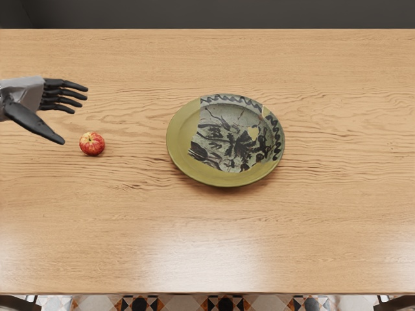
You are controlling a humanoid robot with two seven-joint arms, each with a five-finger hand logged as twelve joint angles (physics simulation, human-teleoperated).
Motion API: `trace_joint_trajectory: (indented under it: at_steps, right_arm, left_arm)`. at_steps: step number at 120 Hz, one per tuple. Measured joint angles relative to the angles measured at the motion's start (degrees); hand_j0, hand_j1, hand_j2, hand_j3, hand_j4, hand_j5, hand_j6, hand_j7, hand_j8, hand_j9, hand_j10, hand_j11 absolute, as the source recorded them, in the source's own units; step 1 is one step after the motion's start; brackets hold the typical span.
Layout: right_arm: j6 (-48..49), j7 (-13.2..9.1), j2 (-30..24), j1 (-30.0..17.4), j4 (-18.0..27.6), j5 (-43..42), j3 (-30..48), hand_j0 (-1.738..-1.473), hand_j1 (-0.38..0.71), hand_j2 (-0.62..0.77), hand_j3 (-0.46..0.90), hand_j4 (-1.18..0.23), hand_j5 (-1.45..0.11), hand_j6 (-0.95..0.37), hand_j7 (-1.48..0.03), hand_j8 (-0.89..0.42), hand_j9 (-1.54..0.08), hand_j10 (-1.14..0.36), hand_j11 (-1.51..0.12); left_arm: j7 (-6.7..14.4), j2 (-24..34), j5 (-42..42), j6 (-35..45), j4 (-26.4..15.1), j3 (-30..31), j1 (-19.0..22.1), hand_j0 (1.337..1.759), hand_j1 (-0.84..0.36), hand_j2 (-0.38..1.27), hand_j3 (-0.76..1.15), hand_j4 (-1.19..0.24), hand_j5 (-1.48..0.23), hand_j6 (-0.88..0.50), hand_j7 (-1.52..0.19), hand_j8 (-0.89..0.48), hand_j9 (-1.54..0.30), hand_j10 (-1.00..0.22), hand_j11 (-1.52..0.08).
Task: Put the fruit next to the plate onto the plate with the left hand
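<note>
On the head view, near the middle of the light wooden table (207, 240), sits a round olive-green ceramic plate (177, 139) with a dark leaf-and-flower pattern across its well and a zigzag band along its far and right rim. It carries nothing. Left of the plate, well apart from its rim and level with its centre, a small red apple with a yellowish patch (92, 143) rests on the bare wood, stem end upward.

Farther left of the plate, beyond the apple and slightly to the far side of it, the grey-and-black left hand (37, 103) comes in from the picture's left edge. Its 4 fingers (66, 94) stretch straight toward the plate, and the thumb (39, 124) angles down toward the apple. Spread wide, the hand grips nothing, and a narrow gap separates the thumb tip from the fruit.
</note>
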Motion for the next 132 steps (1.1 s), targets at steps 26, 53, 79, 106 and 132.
trace_joint_trajectory:
  at_steps: [26,53,79,106,132]
  right_arm:
    - [0.0,0.0,0.0,0.1,0.0,0.0,0.0,-1.658,-0.3,-0.01,0.0,-0.04,-0.05,-0.04,-0.05,-0.04,-0.05,-0.04,-0.05]
    - [0.0,-0.1,0.0,0.2,0.0,0.0,0.0,-1.658,-0.3,-0.01,0.0,-0.04,-0.05,-0.04,-0.05,-0.04,-0.05,-0.04,-0.05]
    - [0.0,-0.1,0.0,0.4,-0.1,0.0,0.1,-1.658,-0.3,-0.01,0.0,-0.04,-0.05,-0.04,-0.05,-0.04,-0.05,-0.04,-0.05]
    - [0.0,0.0,0.0,0.4,-0.1,0.0,0.1,-1.658,-0.3,-0.01,0.0,-0.04,-0.05,-0.04,-0.05,-0.04,-0.05,-0.04,-0.05]
    - [0.0,0.0,0.0,0.4,-0.1,0.0,0.1,-1.658,-0.3,-0.01,0.0,-0.04,-0.05,-0.04,-0.05,-0.04,-0.05,-0.04,-0.05]
  left_arm:
    - [3.2,-0.3,2.4,0.0,-0.3,1.2,-4.2,1.658,0.06,0.05,0.0,-0.25,-0.32,-0.25,-0.32,-0.25,-0.32,-0.25,-0.32]
    - [10.7,-3.1,2.6,5.2,-5.5,23.3,-21.9,1.658,0.06,0.05,0.0,-0.25,-0.32,-0.25,-0.32,-0.25,-0.32,-0.25,-0.32]
    - [25.0,-3.4,2.7,23.4,-13.6,34.5,-25.8,1.658,0.06,0.05,0.0,-0.25,-0.32,-0.25,-0.32,-0.25,-0.32,-0.25,-0.32]
    - [33.3,-5.5,4.3,33.7,-16.8,36.0,-25.3,1.658,0.06,0.05,0.0,-0.25,-0.32,-0.25,-0.32,-0.25,-0.32,-0.25,-0.32]
    - [34.5,-9.4,8.1,43.1,-18.3,36.3,-25.1,1.658,0.06,0.05,0.0,-0.25,-0.32,-0.25,-0.32,-0.25,-0.32,-0.25,-0.32]
